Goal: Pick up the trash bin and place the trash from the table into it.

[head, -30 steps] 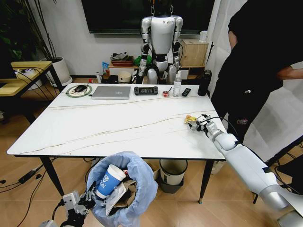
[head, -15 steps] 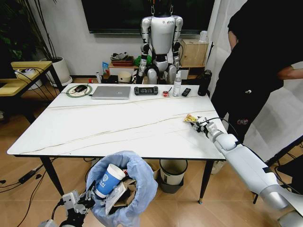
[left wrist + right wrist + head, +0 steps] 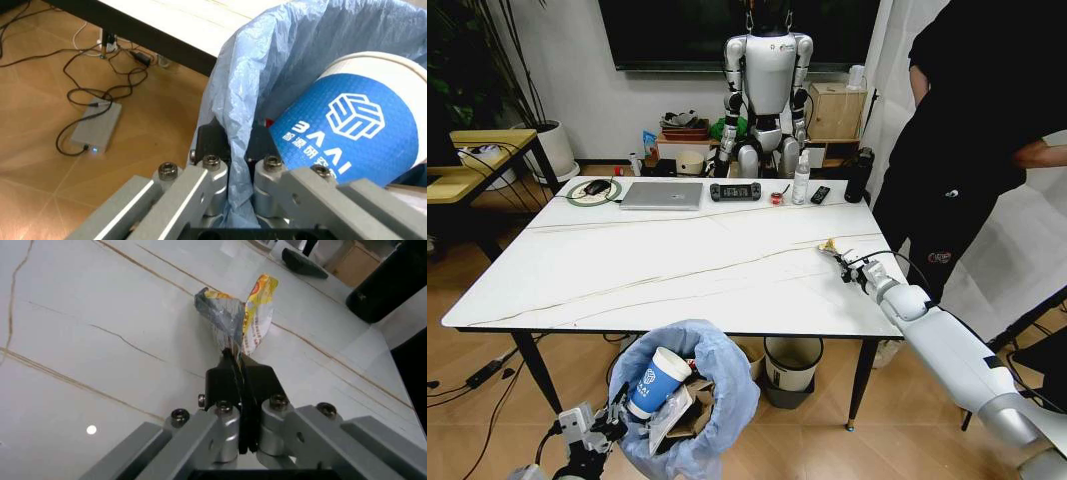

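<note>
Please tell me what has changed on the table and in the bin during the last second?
The right hand closed on the yellow wrapper, which lay loose beside its open fingers a second ago. The wrapper now stands pinched at the fingertips, slightly farther from the table edge. The left hand still grips the rim of the trash bin, and the paper cup stays inside it.

One high forward view, two close wrist views

The head camera looks down across the table (image 3: pixel 677 260) from its near edge. The right wrist camera sits close above the table's right edge; the left wrist camera looks along the trash bin (image 3: pixel 267 65) below the near edge.
</note>
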You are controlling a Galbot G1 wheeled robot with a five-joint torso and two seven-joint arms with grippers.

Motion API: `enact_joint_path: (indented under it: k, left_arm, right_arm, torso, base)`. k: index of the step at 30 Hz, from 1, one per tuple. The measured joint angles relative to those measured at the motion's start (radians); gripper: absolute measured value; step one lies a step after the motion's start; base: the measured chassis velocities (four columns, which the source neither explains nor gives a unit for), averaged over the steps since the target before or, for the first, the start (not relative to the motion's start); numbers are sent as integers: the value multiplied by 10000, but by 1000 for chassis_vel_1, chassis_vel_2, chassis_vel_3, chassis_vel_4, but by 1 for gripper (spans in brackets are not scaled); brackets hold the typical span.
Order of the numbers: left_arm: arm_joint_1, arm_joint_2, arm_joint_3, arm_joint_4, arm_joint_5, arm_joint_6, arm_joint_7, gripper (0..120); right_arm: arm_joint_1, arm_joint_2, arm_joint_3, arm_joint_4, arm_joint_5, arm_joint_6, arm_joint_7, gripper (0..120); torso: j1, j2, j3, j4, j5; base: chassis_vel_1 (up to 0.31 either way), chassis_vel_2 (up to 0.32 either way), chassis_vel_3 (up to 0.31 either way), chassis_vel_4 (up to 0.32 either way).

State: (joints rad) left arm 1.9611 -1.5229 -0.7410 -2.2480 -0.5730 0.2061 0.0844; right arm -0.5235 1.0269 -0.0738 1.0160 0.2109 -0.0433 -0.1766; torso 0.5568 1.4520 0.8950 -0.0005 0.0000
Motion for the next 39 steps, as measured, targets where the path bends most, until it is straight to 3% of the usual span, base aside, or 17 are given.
enact_joint_path:
  k: [7,10,14,17,22,25,29,34,39]
  left_arm:
    - [-13,19,1,4,-6,9,-6,0]
    - [-13,27,17,13,-6,12,-9,0]
    - [-21,42,23,13,-17,24,-10,0]
    - [-24,44,23,14,-21,27,-11,0]
    - [-28,53,24,-30,-56,62,-23,0]
    - [-24,52,42,-92,-56,73,-27,0]
    - [26,19,64,-246,-51,80,-30,0]
    - [77,-6,60,-395,-47,80,-31,0]
    - [98,-8,34,-447,-52,81,-42,0]
  right_arm:
    - [-63,-53,31,170,203,-40,-10,0]
    - [-214,-288,201,1056,1272,-88,-116,0]
    - [-720,-969,299,3574,3707,504,-1143,0]
    - [-880,-1150,296,4197,4295,793,-1629,0]
    - [-1464,-1841,-156,7187,6019,1432,-3171,0]
    - [-1610,-2005,-650,8146,6119,1388,-3211,0]
    - [-1844,-2125,-2129,9369,5418,1049,-2549,0]
    - [-2078,-2008,-3208,9161,4015,1011,-2015,0]
    - [-2191,-1934,-3391,8939,3620,1006,-1825,0]
  torso:
    - [0,0,0,0,1]
    - [1,0,0,-1,1]
    - [0,0,-1,2,-3]
    - [0,0,-1,1,-2]
    - [0,0,-1,0,-3]
    - [0,0,-2,0,-3]
    - [-1,1,-2,1,-1]
    - [-1,0,-1,1,1]
    - [0,0,-1,-1,0]
  base:
    - [0,0,0,0]
    - [0,0,0,0]
    - [0,0,0,0]
    - [0,0,0,0]
    - [0,0,0,0]
    - [0,0,0,0]
    - [0,0,0,0]
    - [0,0,0,0]
    - [0,0,0,0]
